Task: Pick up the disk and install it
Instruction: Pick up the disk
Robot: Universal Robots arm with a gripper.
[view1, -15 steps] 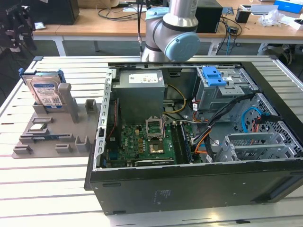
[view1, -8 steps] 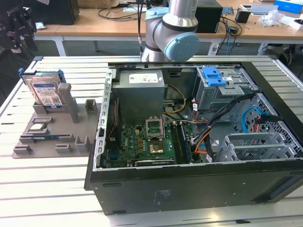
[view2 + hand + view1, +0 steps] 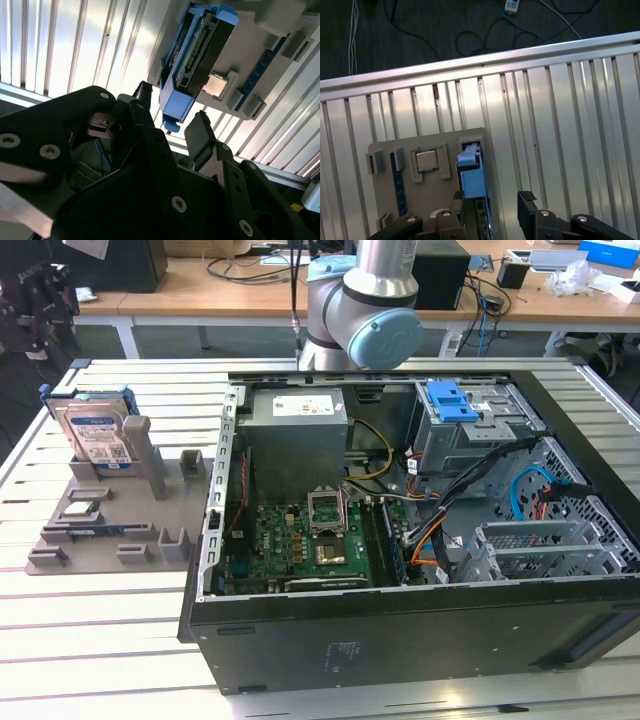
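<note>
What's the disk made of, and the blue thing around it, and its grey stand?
The disk looks like silver metal, with a white paper label stuck on. Its blue frame looks like smooth plastic, evenly coloured. The grey stand is matte, probably plastic too, though I can't be sure.

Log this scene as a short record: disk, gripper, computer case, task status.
disk: flat silver metal hard drive in a blue plastic bracket, standing on edge in a grey plastic fixture tray
gripper: black two-finger gripper, open, above the disk, holding nothing
case: open black metal computer case, on the exterior view's right of the tray
status: disk not yet picked up
</note>
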